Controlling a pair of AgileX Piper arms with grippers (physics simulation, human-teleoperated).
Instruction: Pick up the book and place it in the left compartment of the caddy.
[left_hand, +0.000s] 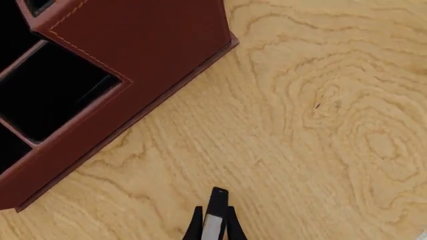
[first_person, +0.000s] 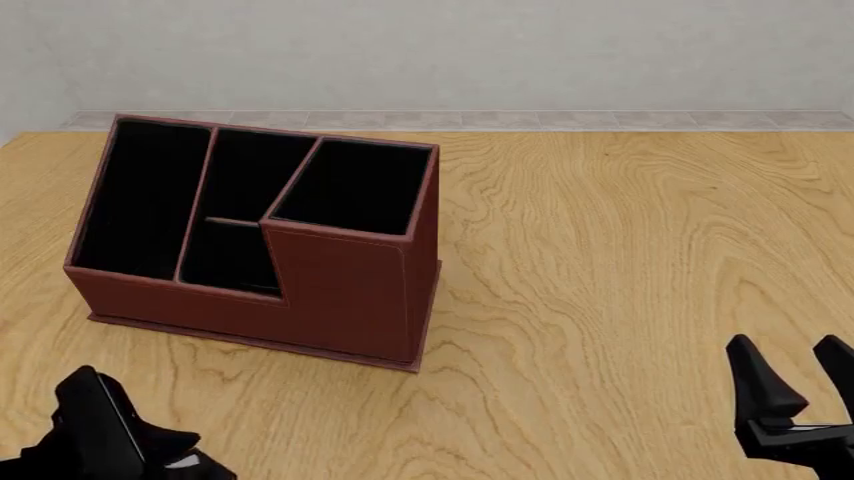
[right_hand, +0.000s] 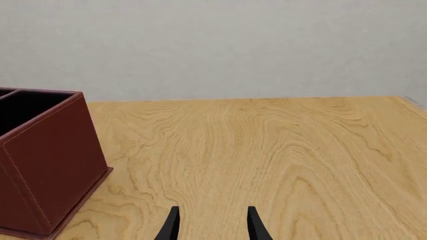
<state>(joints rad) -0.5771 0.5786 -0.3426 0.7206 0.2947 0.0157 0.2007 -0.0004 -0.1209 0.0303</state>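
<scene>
- We hold the small thin black-covered book clamped edge-on between the 2 black fingers of our left gripper; the left wrist view shows its white page edge between the dark covers, pointing forward past the fingertips.
- We judge that edge-on hold suits the goal: a thin book carried upright can slide down into a narrow slot without being turned again.
- The reddish-brown leather-look caddy stands on the pale wood-grain table, turned at a slight angle, its 4 black-lined compartments open upward.
- The left compartment, the long narrow slot at the caddy's low end, looks vacant and lies ahead of our left arm, so the book is near it but not yet above it.
- In the front view our left gripper sits low at the near edge of the table, in front of the caddy's low corner and apart from it; the book itself is hard to make out there.
- Our right gripper rests with its fingers spread and nothing between them, well to the right of the caddy, aimed across bare table toward the far wall.
- We judge the lift comes next and then the carry over the slot; the stepped front wall is the edge to clear.
</scene>
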